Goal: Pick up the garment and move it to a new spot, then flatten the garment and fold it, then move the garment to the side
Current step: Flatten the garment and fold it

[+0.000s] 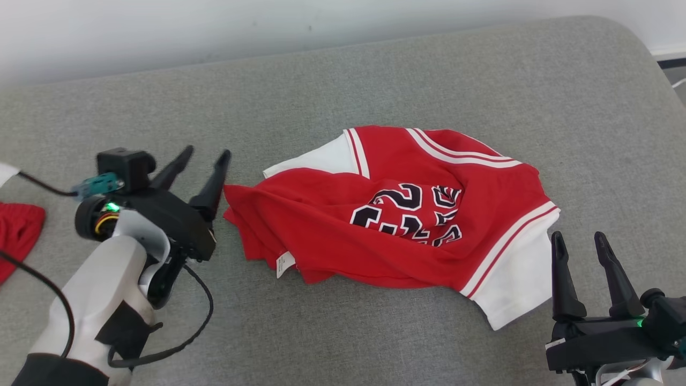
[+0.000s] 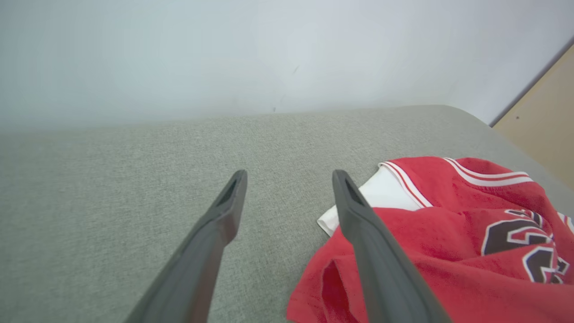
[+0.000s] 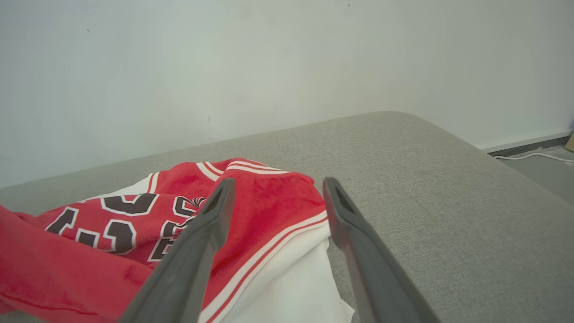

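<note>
Red cloth (image 1: pixel 19 230): one piece, at the far left edge, well apart from the rest.
Left gripper (image 1: pixel 207 153): one, its two fingers spread and holding nothing, just beside the left edge of the jersey (image 1: pixel 396 214).
Jersey: one, red with white trim, crumpled in the middle of the grey cushion (image 1: pixel 375 80) — one white tag (image 1: pixel 284 264) at its near edge.
Right gripper (image 1: pixel 578 237): one, two fingers apart, empty — near the jersey's white right corner.

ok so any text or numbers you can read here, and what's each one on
"2" followed by a crumpled digit, probably "3": black numerals with white edging on the red jersey; folds break them up.
Unreadable: the white tag at the jersey's near edge, whose print is too small to make out.
No other writing is legible.
</note>
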Robot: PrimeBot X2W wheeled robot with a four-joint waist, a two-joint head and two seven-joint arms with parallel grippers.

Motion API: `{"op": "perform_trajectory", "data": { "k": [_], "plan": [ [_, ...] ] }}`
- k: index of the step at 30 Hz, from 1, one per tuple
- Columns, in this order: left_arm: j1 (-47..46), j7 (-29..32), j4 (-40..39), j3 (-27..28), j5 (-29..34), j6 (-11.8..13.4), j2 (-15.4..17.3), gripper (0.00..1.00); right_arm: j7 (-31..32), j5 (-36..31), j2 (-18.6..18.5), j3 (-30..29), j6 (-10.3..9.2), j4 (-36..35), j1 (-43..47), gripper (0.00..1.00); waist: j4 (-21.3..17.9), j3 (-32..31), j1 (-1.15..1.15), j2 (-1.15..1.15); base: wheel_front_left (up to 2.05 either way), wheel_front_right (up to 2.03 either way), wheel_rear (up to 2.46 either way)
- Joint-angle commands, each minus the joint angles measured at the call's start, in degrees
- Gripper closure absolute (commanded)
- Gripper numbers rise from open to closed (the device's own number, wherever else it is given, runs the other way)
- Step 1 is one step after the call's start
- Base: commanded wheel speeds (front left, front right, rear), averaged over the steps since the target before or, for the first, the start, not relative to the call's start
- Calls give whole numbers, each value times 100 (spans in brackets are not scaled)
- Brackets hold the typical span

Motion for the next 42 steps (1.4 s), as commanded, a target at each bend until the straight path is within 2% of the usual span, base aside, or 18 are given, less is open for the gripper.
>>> {"op": "perform_trajectory", "data": {
  "k": [1, 5, 9, 15, 23, 32, 42],
  "plan": [
    [74, -137, 51, 51, 0, 80, 16, 0, -20, 24, 12, -22, -2, -14, 60, 0, 58, -54, 0, 0, 0, 0, 0],
    [347, -646, -19, 331, -61, 466, 43, 0, -20, -4, 21, -79, -2, -84, 118, 0, 164, -135, 0, 0, 0, 0, 0],
    [775, -892, -456, 617, -41, 851, 140, 0, -2, -54, 26, -114, -2, -163, 151, 0, 291, -211, 0, 0, 0, 0, 0],
    [1675, -969, -1826, 1177, 265, 1484, 321, 0, 67, -105, -13, -96, -2, -260, 189, 0, 454, -319, 0, 0, 0, 0, 0],
    [3095, -964, -3620, 1551, 1162, 2220, 371, 0, 145, -187, -95, 10, -2, -297, 222, 0, 562, -502, 0, 0, 0, 0, 0],
    [4105, -964, -4472, 1474, 1953, 2736, 426, 0, 293, -241, -239, 338, -2, -276, 330, 0, 565, -742, 0, 0, 0, 0, 0],
    [4639, -788, -4744, 1330, 2089, 2969, 559, 0, 453, -305, -299, 393, -2, -412, 595, 0, 535, -1011, 0, 0, 0, 0, 0]
  ]
}}
